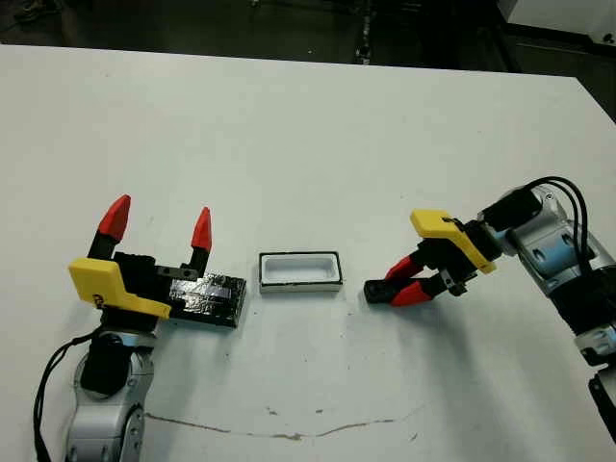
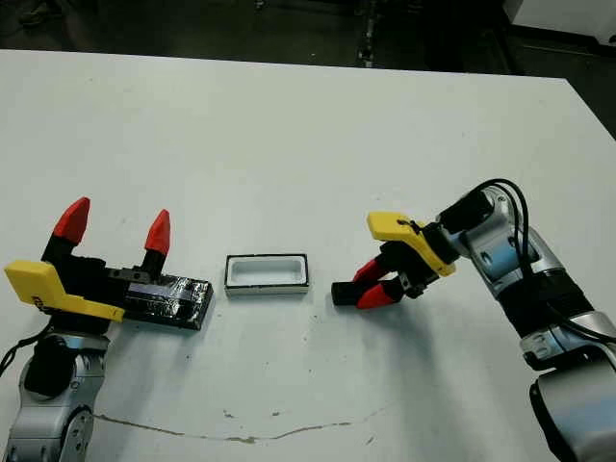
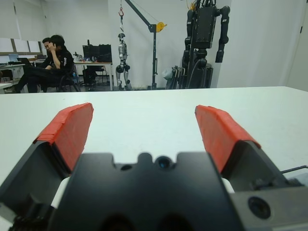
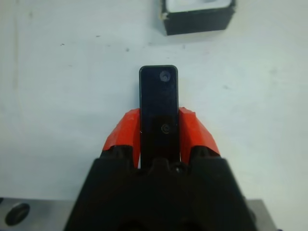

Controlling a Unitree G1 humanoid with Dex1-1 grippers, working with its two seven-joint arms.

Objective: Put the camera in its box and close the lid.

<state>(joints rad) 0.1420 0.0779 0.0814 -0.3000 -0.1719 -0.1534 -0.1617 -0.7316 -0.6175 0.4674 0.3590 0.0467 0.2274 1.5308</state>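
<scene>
A small, flat, dark rectangular camera (image 4: 159, 108) with a glossy face and rounded corners sits clamped between the two red-tipped fingers (image 4: 195, 130) of the right pincer (image 1: 409, 281). The pincer is clenched on the bar's long edges, and about half of the bar sticks out past the fingertips. Seen from the head views, the bar's free end is low over the smooth white table (image 1: 308, 135), just to the right of the box; whether it touches the surface is not clear.

The box, a small white rectangular tray (image 1: 299, 271) with thick walls, rounded inner corners and dark outer sides, lies open at the middle of the table, between the two arms. Its hollow holds nothing.

Left of the tray, just beside it, lies the lid, a glossy, crinkly black rectangular cover (image 1: 208, 296) with pale bluish glints along its top. The left pincer (image 1: 158, 228) stands at the lid's left end with its red, wedge-shaped fingertips pointing up and spread wide, released, gripping nothing.

A thin dark scuff line (image 1: 289, 433) runs across the table's near edge. In the left wrist view, seated people (image 3: 50, 57) and standing robots (image 3: 204, 38) show beyond the table.
</scene>
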